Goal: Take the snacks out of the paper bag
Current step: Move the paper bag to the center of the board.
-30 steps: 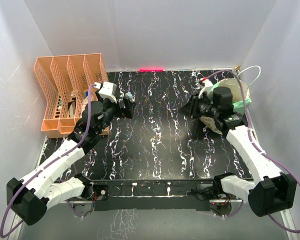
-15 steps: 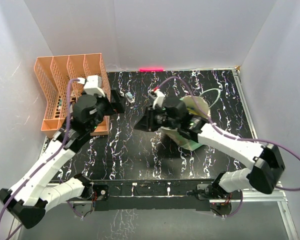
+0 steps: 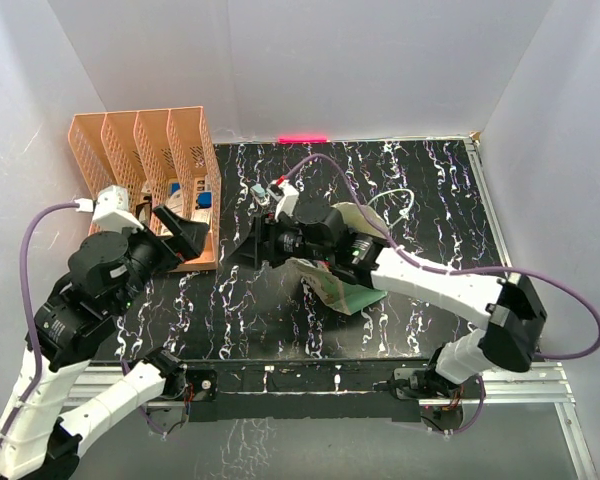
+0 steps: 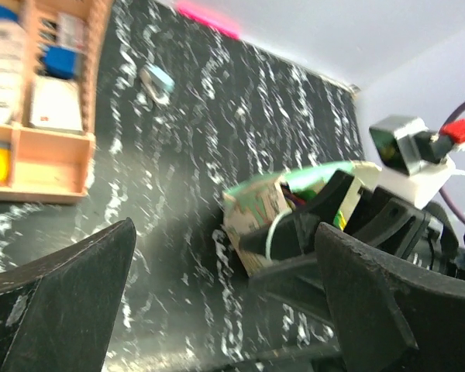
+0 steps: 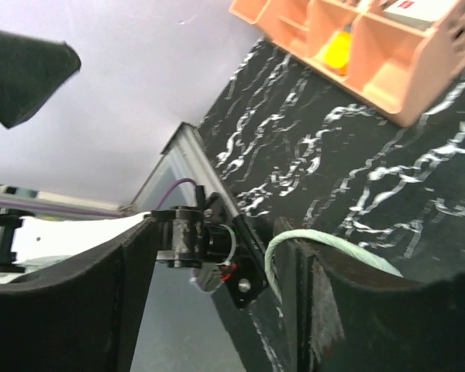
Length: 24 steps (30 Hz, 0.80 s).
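Note:
The paper bag (image 3: pixel 332 283) stands upright mid-table, cream outside and mint-green inside, partly under my right arm. Its mouth (image 4: pixel 257 203) faces up, and only slivers of colour show inside, so the snacks there are mostly hidden. A small pale teal packet (image 3: pixel 258 190) lies on the table by the rack. My right gripper (image 3: pixel 248 240) is just left of the bag with its jaws apart. The pale string handle (image 5: pixel 294 239) hangs over one finger, with nothing between the jaws. My left gripper (image 3: pixel 185 230) is wide open and empty, beside the rack.
An orange slotted file rack (image 3: pixel 110 180) stands at the far left with small blue and yellow items in its slots. White walls close in the table on three sides. The bag's other white string loop (image 3: pixel 402 200) lies on the black marbled tabletop (image 3: pixel 430 240).
My right arm swung left from the far right to the middle, bringing the bag with it, and its jaws have opened. My left arm drew back toward the near left.

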{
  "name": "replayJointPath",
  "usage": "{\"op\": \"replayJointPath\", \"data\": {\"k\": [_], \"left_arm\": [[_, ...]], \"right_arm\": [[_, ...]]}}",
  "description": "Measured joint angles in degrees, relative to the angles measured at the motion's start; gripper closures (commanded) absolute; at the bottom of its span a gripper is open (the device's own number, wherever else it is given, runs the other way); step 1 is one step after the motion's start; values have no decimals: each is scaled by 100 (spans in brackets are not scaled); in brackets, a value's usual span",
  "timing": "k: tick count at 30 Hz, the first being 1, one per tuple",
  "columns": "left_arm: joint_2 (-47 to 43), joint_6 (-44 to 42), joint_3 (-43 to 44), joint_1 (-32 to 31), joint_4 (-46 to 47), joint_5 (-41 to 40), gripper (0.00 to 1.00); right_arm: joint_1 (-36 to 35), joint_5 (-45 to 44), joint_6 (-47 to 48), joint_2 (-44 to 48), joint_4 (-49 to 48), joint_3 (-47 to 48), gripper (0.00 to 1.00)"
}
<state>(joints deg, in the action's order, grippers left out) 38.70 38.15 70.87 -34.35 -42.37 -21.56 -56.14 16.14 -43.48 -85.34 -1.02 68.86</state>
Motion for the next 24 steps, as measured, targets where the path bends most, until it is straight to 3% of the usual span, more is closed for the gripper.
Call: {"op": "replayJointPath", "data": {"k": [4,13,24], "left_arm": [[127,400,-42,0,39,903,2],[289,1276,-1248,0,1547,2826,2],[632,1829,-3001,-2,3724,3582,2]], "right_arm": [[0,-651,323,621,861,0,3],[2,-1882,1073,2258,2463,173,2],[4,-2516,1211,4017,3263,98,2]]}}
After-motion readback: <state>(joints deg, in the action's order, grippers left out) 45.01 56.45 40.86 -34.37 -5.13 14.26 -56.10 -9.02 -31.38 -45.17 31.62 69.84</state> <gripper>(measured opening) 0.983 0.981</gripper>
